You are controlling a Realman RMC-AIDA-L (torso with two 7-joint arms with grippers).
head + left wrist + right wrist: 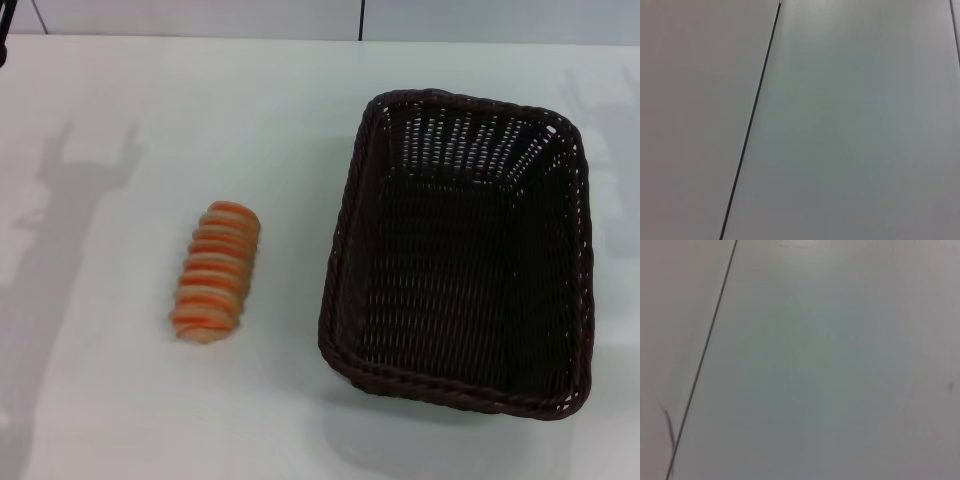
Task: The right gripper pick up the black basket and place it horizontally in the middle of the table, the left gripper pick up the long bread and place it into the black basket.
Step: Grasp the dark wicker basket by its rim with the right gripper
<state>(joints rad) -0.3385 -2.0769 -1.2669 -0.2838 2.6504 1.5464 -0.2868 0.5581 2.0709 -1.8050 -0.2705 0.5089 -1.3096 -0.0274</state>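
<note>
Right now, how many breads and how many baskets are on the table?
long bread: 1
black basket: 1
Total: 2 things on the white table; the basket has nothing in it.

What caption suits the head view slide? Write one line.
Striped bread lies on the white table, apart from the empty black basket to its right; only a bit of the left arm visible.

only a dark bit of the left arm is being shown in the head view, at the top left corner. the left wrist view is being filled by a plain pale surface crossed by a thin dark line, with none of the left end effector's fingers being caught. the right wrist view is being filled likewise, the right end effector's fingers being left out of sight.
</note>
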